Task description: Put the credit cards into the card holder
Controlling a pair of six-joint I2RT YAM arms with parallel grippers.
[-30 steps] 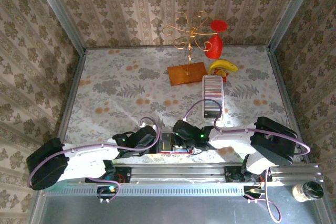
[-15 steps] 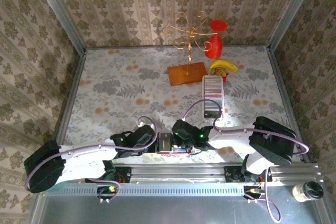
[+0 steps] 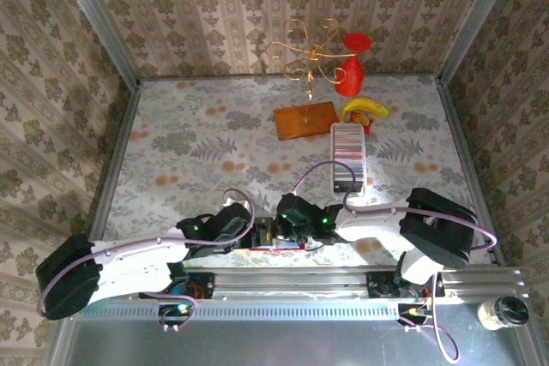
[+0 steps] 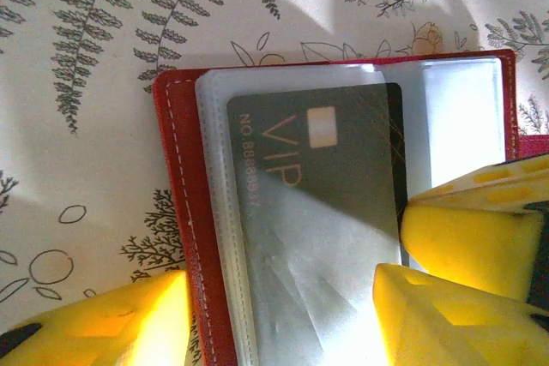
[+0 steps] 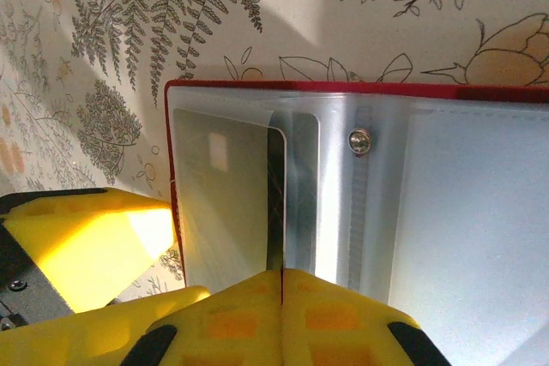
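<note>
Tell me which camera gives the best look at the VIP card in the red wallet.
The left wrist view: the VIP card sits face up in a clear pocket of the card holder, lettering and chip legible. The right wrist view shows that card blurred behind frosted plastic; the top view is too small to tell.

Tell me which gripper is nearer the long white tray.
Right. The right gripper sits just near-left of the tray's near end. The left gripper lies further left, beyond it. Both are at the red card holder.
</note>
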